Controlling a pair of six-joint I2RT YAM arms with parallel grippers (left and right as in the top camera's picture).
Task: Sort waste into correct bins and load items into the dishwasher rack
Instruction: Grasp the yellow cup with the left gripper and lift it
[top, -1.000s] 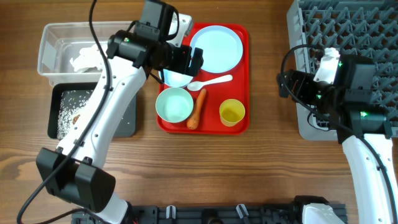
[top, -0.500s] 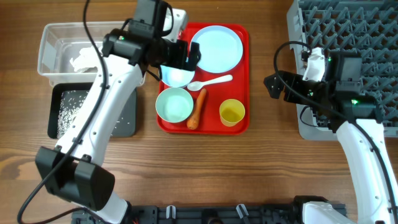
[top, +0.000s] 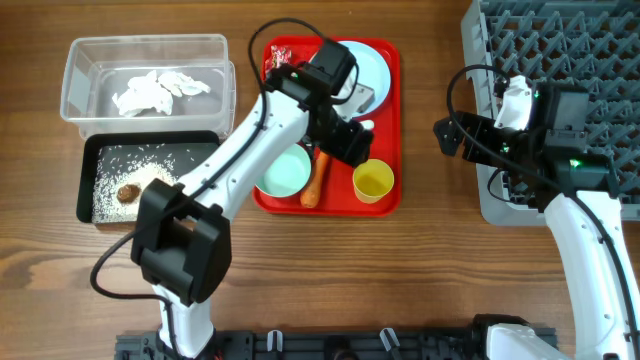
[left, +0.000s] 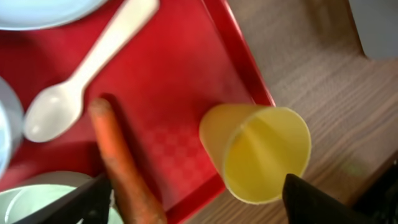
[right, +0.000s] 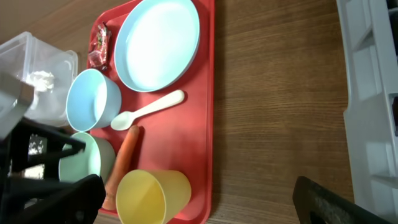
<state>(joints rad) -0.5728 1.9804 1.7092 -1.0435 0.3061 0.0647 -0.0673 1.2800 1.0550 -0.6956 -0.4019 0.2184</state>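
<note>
Left gripper (left: 196, 186) is held over the red tray (left: 186, 93), jaws spread wide, nothing clasped. Yellow cup (left: 258, 152) and carrot (left: 121, 168) are seen between its fingers, apparently untouched. In the overhead view the cup is placed at the tray's 5 o'clock corner, the carrot at 6, the candy wrapper (right: 99, 46) at 11. Right gripper (right: 199, 190) is held at the tray's 3 o'clock, beside the dishwasher rack (top: 560, 60), jaws likewise apart and empty. Tissue (top: 155, 88) is lodged in the clear tub (top: 140, 42), rice (top: 110, 170) in the black tub (top: 205, 190).

Robotics lab bench; robot arm (top: 580, 255) at wood-grain table (top: 430, 285) with a dishwasher rack (top: 560, 40).
</note>
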